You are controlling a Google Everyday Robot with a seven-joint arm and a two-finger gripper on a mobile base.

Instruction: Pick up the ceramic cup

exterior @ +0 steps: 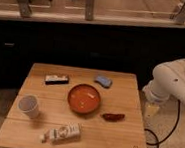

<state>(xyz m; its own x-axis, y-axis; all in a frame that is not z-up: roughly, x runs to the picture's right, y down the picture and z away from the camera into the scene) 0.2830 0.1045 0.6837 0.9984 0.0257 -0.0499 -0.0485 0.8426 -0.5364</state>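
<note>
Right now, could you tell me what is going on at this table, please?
A one-armed robot is meant to pick up the ceramic cup, but nothing is being handled yet. The gripper hangs open and empty just off the right edge of the wooden table, pointing down. The cup stands upright near the left edge, on the opposite side, with the orange bowl in the middle between them. Nothing touches the cup.

No readable text; tube [61, 133] label, table [124, 137] corner mark illegible.
</note>
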